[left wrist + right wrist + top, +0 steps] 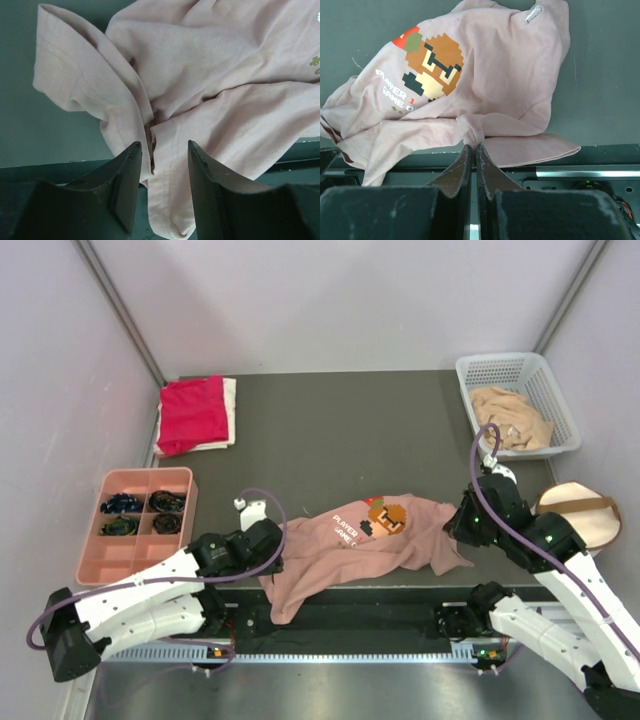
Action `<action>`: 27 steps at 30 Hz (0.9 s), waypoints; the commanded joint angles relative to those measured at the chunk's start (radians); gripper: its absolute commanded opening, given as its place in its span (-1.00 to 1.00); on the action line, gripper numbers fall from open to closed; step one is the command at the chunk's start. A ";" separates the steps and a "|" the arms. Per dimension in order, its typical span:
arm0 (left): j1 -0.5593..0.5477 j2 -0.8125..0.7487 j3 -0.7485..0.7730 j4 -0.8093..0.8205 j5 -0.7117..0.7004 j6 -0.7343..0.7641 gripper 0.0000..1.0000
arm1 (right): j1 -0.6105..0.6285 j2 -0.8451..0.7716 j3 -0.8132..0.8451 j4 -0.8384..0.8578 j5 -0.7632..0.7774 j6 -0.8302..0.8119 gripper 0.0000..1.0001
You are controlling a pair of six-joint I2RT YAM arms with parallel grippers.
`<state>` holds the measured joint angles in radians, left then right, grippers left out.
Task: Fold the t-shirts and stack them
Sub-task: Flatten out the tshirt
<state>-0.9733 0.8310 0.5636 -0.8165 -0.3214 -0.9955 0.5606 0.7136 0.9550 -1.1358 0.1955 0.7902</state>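
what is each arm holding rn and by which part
The right end effector pinches a bunched fold at the near edge of the pink t-shirt. The left end effector holds nothing: its jaws stand open around a cloth fold.

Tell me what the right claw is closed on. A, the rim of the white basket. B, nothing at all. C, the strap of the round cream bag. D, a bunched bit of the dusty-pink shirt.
D: in the right wrist view, the right claw has its fingers pressed together on a gathered pinch of the dusty-pink shirt.
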 commanded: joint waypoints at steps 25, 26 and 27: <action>0.001 0.069 -0.047 0.100 -0.019 0.003 -0.06 | -0.002 -0.003 -0.018 0.048 -0.022 0.023 -1.00; 0.001 0.074 -0.047 0.100 -0.022 0.003 -0.07 | -0.002 -0.003 -0.019 0.051 -0.024 0.024 -1.00; 0.001 0.080 -0.047 0.102 -0.024 0.003 -0.07 | -0.002 -0.003 -0.019 0.050 -0.022 0.024 -1.00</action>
<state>-0.9733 0.9092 0.5171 -0.7109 -0.3168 -0.9787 0.5606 0.7097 0.9405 -1.1290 0.1799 0.7998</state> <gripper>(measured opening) 0.469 0.014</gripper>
